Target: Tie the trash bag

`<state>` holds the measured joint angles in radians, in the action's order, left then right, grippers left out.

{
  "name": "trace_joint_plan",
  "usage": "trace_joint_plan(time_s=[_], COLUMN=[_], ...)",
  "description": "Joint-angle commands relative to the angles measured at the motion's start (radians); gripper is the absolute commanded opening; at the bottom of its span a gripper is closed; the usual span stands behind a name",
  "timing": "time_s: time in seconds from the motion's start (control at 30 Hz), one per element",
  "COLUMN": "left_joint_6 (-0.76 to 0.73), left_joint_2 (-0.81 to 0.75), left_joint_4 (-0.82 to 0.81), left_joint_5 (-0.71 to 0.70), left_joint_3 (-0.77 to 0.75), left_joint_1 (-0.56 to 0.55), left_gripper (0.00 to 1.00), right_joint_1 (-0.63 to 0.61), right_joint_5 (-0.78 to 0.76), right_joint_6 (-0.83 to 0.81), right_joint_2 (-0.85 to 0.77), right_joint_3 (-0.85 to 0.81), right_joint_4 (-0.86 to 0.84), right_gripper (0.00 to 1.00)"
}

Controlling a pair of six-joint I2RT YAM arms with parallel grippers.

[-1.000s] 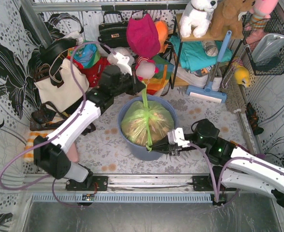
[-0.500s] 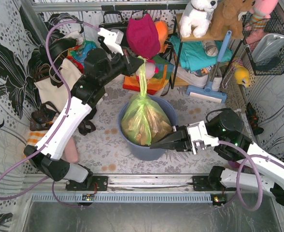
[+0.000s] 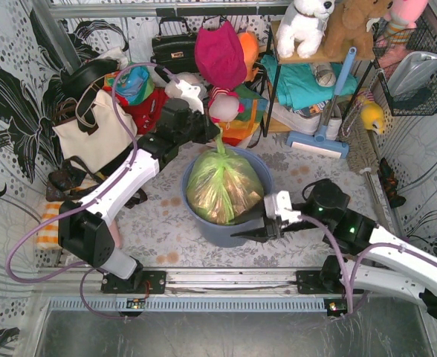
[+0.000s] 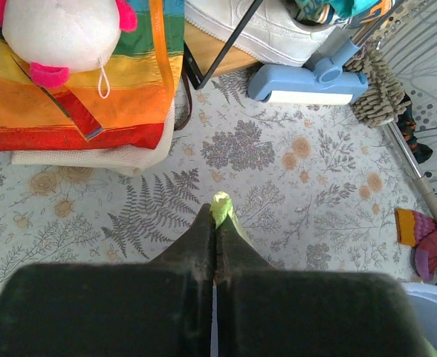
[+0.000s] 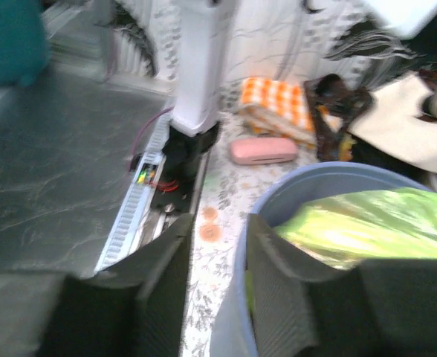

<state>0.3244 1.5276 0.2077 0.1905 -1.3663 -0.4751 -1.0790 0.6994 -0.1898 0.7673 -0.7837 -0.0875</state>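
The trash bag (image 3: 224, 190), light green film with brown paper showing through, sits inside the blue bin (image 3: 204, 223). Its top is twisted into a thin neck (image 3: 220, 149) leading up to my left gripper (image 3: 213, 136). That gripper (image 4: 217, 223) is shut on the neck, and a green tip (image 4: 221, 202) pokes out past the fingertips. My right gripper (image 3: 238, 235) hovers at the bin's near right rim. In the right wrist view its (image 5: 218, 223) jaws stand apart with floral mat and the bin's rim and side between them. The bag (image 5: 367, 223) lies just to their right.
A white tote (image 3: 92, 134), a black handbag (image 3: 174, 48) and a rainbow bag (image 4: 77, 89) crowd the back left. A rack of toys (image 3: 308, 30) and a blue floor brush (image 3: 319, 141) stand back right. A pink case (image 5: 263, 151) and an orange checked cloth (image 5: 278, 104) lie left of the bin.
My left arm has come down from its raised pull, lowering the bag's neck toward the bin. My right gripper has parted its jaws and stayed beside the bin.
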Motion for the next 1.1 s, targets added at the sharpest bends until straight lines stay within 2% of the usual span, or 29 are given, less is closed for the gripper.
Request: trace_joint_plan(time_s=[0.0,0.07,0.2,0.33,0.47,0.6,1.0,1.07], left_joint_6=[-0.028,-0.029,-0.028,-0.024,-0.019,-0.016,-0.006,-0.006], left_joint_2=[-0.002,0.004,0.004,-0.012,-0.016,-0.018,-0.028,-0.031], left_joint_4=[-0.029,-0.022,-0.011,-0.009,-0.011,-0.014,-0.034,-0.036], left_joint_5=[-0.015,-0.017,-0.02,-0.019,-0.011,-0.005,0.004,0.004], left_joint_3=[-0.03,-0.037,-0.052,-0.053,-0.054,-0.055,-0.032,-0.03], left_joint_1=[0.004,0.004,0.004,0.005,0.005,0.004,0.005,0.005], left_gripper=[0.0,0.0,0.0,0.0,0.0,0.0,0.0,0.0], right_joint_1=[-0.007,-0.007,-0.007,-0.007,-0.007,-0.006,-0.007,-0.007], right_joint_5=[-0.34,-0.466,-0.685,-0.718,-0.706,-0.704,-0.706,-0.699], right_joint_6=[0.006,0.07,0.398,0.677,0.851,0.917,0.9,0.895], right_joint_2=[0.022,0.07,0.181,0.275,0.287,0.317,0.424,0.43], right_joint_3=[-0.149,-0.235,-0.406,-0.493,-0.468,-0.463,-0.498,-0.495], right_joint_4=[0.1,0.18,0.411,0.605,0.639,0.672,0.735,0.716], right_gripper=[0.44,0.49,0.51,0.41,0.36,0.32,0.39,0.34])
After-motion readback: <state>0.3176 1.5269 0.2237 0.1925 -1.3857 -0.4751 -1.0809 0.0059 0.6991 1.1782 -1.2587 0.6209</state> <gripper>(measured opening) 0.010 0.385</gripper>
